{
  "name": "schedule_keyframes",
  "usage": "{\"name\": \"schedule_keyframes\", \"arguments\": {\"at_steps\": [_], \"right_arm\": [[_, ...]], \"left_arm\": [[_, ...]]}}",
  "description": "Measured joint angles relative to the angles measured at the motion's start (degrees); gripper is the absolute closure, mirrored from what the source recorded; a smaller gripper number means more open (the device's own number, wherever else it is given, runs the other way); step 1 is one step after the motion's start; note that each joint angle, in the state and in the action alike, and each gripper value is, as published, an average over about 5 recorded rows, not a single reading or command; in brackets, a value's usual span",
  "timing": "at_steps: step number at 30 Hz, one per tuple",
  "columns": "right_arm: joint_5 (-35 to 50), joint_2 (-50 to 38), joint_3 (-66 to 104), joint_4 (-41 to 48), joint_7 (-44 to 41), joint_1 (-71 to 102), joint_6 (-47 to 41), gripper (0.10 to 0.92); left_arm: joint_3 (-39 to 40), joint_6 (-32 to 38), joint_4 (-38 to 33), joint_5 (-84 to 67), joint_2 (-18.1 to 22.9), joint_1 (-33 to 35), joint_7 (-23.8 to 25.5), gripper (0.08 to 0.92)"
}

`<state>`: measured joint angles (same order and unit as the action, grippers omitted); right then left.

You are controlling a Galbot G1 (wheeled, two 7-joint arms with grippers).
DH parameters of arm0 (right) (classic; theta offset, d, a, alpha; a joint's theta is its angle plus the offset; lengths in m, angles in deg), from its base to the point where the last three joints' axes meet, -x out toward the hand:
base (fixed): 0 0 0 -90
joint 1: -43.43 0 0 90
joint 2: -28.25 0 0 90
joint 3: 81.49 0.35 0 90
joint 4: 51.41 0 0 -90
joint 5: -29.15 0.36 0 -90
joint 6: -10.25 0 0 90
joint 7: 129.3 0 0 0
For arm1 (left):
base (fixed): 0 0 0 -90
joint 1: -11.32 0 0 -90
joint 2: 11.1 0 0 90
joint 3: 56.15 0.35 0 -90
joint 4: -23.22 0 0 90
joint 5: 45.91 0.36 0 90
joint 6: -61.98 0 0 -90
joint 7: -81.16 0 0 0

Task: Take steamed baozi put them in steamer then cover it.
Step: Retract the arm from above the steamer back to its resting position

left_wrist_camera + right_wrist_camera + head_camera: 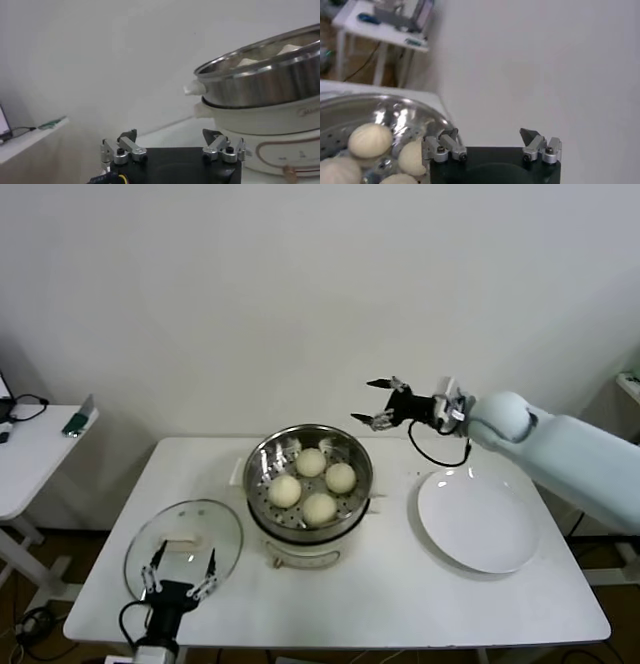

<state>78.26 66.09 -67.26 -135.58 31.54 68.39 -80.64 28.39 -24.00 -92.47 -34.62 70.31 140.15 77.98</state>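
Note:
The shiny steamer [308, 474] stands mid-table on its white pot base [305, 549]. Several cream-white baozi [318, 508] lie inside on the perforated bottom; the right wrist view shows them too [369, 140]. My right gripper [382, 402] hangs open and empty in the air, above and to the right of the steamer's rim [405, 107]. My left gripper [180, 571] is open and empty at the front left, over the near edge of the glass lid [184, 546]. The left wrist view shows the steamer [260, 80] from the side, off to one side of the open left gripper [170, 136].
A flat white plate [478, 519] lies bare to the right of the steamer. A second white table [35, 449] with small items stands at the far left. A white wall is close behind the table.

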Motion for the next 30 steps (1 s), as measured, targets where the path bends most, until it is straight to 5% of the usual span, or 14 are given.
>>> {"name": "schedule_keyframes", "arguments": {"at_steps": [13, 30], "right_arm": [[-5.69, 0.27, 40.66, -9.85, 4.81, 37.15, -1.94, 0.203], [-14.42, 13.84, 75.25, -17.88, 7.39, 71.13, -3.57, 0.203]], "left_arm": [[-3.02, -3.06, -2.93, 9.49, -1.35, -0.55, -1.33, 0.177], [-3.81, -6.32, 0.58, 46.38, -5.87, -2.23, 1.82, 0.177]]}}
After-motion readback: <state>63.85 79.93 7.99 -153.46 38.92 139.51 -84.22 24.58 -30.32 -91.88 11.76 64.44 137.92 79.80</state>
